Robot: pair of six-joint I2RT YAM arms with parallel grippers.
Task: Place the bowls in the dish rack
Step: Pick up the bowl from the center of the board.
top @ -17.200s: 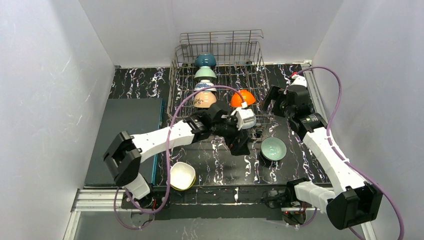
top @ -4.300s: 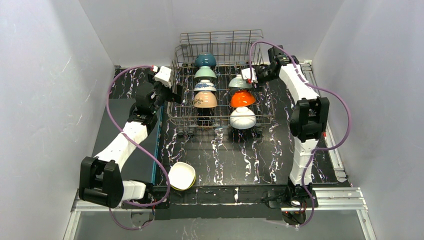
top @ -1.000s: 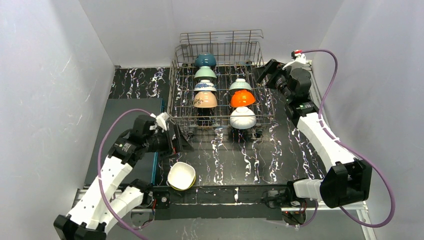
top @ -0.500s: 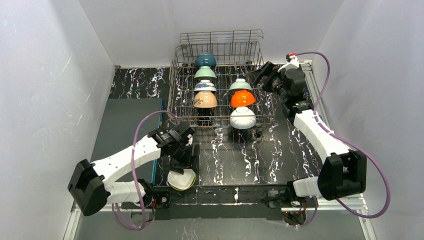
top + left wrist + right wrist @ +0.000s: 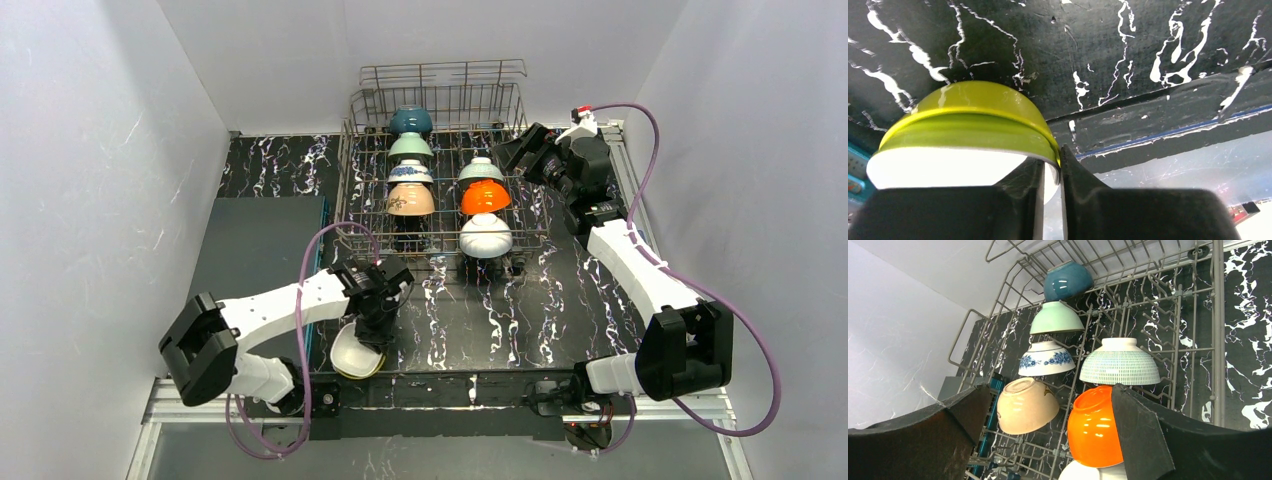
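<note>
Seven bowls (image 5: 485, 197) sit in the dish rack (image 5: 440, 100), right fingers (image 5: 1143, 440) spread wide just beside it, while left fingers (image 5: 1088, 200) pinch the top one of the last two yellow-green bowls (image 5: 968, 120) by the table (image 5: 480, 320) edge.

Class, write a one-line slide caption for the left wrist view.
The left gripper straddles the rim of the top yellow-green bowl on the black marbled table.

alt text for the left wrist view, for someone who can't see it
The left tool pinches the rim of the top glossy yellow-green squarish bowl in a stack of two, with a white inside, one black finger inside and one outside. Behind lies the black white-veined tabletop and its edge.
</note>
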